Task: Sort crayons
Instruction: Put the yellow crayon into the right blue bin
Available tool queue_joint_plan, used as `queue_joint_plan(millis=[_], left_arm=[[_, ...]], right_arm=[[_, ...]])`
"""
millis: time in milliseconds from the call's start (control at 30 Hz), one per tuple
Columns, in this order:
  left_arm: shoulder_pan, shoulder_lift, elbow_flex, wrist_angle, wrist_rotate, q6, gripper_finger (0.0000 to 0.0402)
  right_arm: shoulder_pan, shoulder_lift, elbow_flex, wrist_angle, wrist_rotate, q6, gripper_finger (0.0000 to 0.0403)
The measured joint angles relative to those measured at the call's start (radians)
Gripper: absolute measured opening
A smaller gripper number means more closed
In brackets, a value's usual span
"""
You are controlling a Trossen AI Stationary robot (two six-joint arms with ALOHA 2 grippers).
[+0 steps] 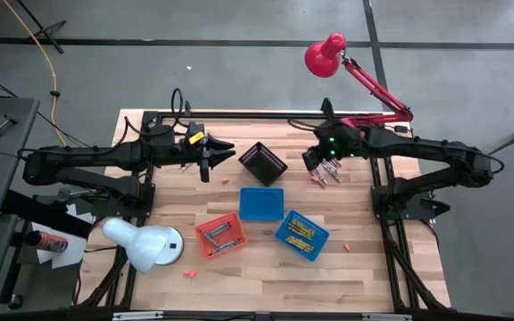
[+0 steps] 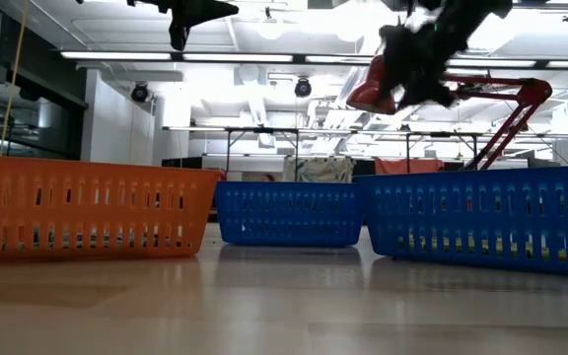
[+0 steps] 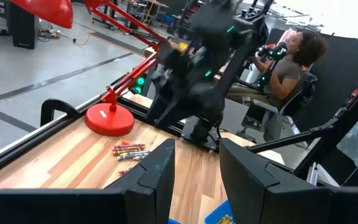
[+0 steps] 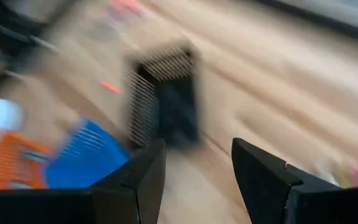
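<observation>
The crayons point(image 1: 322, 173) are lying in a small loose heap of thin sticks, red, pink and yellow among them, on the bare wood near the table's far right side, just under the right gripper point(image 1: 311, 162); the same heap point(image 3: 129, 150) is showing beside the round base of the red lamp point(image 3: 109, 118). A few strays are sitting apart: one pink stick point(image 1: 225, 180) near the black basket point(image 1: 262, 161), one point(image 1: 347, 243) right of the blue baskets, and a couple point(image 1: 187, 271) by the front edge. More are resting inside the orange basket point(image 1: 220, 234) and the nearer blue basket point(image 1: 302, 235), while the middle blue basket point(image 1: 261, 203) is looking bare. The right gripper is hanging above the heap with its fingers point(image 4: 143, 174) spread apart and nothing between them. The left gripper point(image 1: 205, 160) is hovering over open wood left of the black basket, its fingers point(image 3: 159, 176) parted and holding nothing. Plain tabletop point(image 1: 382, 267) is lying open along the front and right edges, and a white lamp point(image 1: 141, 245) is crowding the front left corner
</observation>
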Motion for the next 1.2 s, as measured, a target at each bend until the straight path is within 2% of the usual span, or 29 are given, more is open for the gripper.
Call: queue_joint_plan(millis=[167,367,533,700,1200], left_arm=[[0.0,0.0,0.0,-0.001,0.0,0.0,0.0113],[0.0,0.0,0.0,-0.002,0.0,0.0,0.0113],[0.0,0.0,0.0,-0.002,0.0,-0.011,0.0113],[0.0,0.0,0.0,-0.004,0.0,-0.026,0.0113],[0.0,0.0,0.0,-0.004,0.0,-0.049,0.0113]], right_arm=[[-0.088,0.157,0.0,-0.17,-0.028,-0.029,0.0178],[-0.212,0.353,0.0,-0.141,0.022,-0.081,0.0174],[-0.302,0.465,0.0,-0.096,0.018,-0.112,0.0155],[-0.341,0.499,0.0,-0.055,-0.002,-0.146,0.0135],[-0.338,0.544,0.0,-0.023,-0.013,-0.246,0.0083]])
